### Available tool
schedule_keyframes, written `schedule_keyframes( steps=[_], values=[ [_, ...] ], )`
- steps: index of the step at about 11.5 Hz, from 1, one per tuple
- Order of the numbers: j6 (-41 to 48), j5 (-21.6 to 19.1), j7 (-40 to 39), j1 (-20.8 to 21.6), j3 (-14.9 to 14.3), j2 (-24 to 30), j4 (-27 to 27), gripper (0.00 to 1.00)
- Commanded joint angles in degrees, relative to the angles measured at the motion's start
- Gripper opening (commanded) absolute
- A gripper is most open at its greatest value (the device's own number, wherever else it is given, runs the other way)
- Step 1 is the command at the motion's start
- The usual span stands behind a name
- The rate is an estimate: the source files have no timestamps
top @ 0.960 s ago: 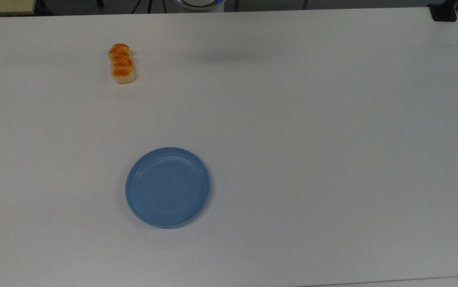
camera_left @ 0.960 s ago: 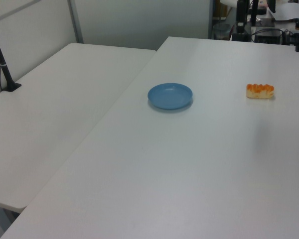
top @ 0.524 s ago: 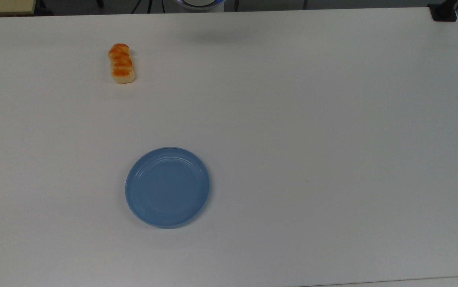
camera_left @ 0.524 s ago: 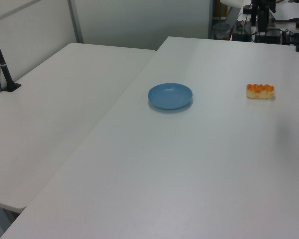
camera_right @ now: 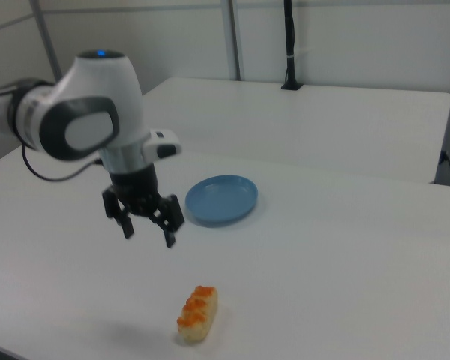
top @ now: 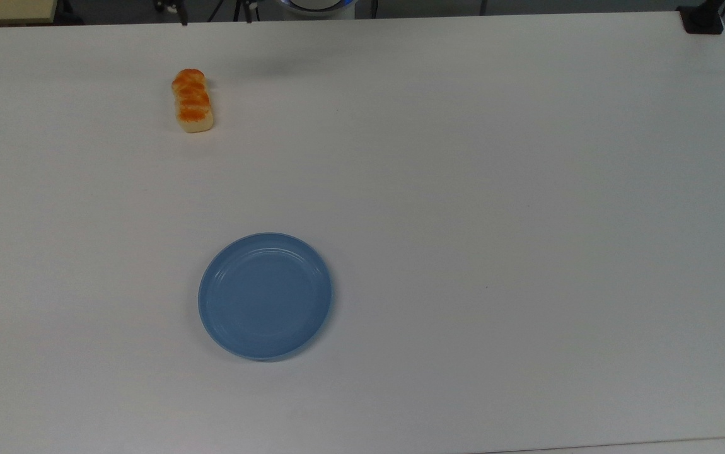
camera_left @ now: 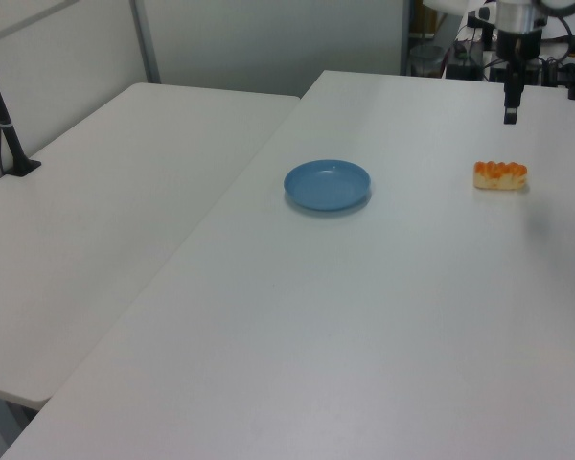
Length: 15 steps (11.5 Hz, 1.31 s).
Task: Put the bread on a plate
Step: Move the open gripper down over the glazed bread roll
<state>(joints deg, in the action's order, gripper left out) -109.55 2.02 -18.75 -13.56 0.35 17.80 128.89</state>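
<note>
Overhead, the gripper [camera_right: 146, 229] hangs with fingers spread, clear of the toy bread loaf [camera_right: 197, 313], which lies on the white worktop [camera_right: 345, 262] well apart from the light-blue plate [camera_right: 220, 199]

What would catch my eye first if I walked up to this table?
Probably the white robot arm in the right view, its black gripper hanging open above the white table, nothing between the fingers. Just below it in the right view lies the bread, a small orange-topped loaf. Farther back sits the light-blue plate, with nothing on it.
</note>
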Motion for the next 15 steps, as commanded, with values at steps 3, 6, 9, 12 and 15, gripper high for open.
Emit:
schedule_keyframes(
  steps=[3, 6, 9, 12, 15],
  values=[
    [-10.4, 0.87, -18.23, -6.66, -3.42, 0.23, 6.99, 1.0],
    [-14.8, 4.39, -18.69, -7.01, -3.87, -5.13, 6.99, 1.0],
    [-16.3, 4.39, -18.34, -6.92, -3.78, -6.9, 7.52, 0.98],
    [-17.7, 4.39, -18.17, -6.83, -3.78, -9.27, 7.78, 0.98],
    [-19.55, 4.39, -17.64, -6.57, -3.78, -12.34, 7.87, 0.98]
  ],
)
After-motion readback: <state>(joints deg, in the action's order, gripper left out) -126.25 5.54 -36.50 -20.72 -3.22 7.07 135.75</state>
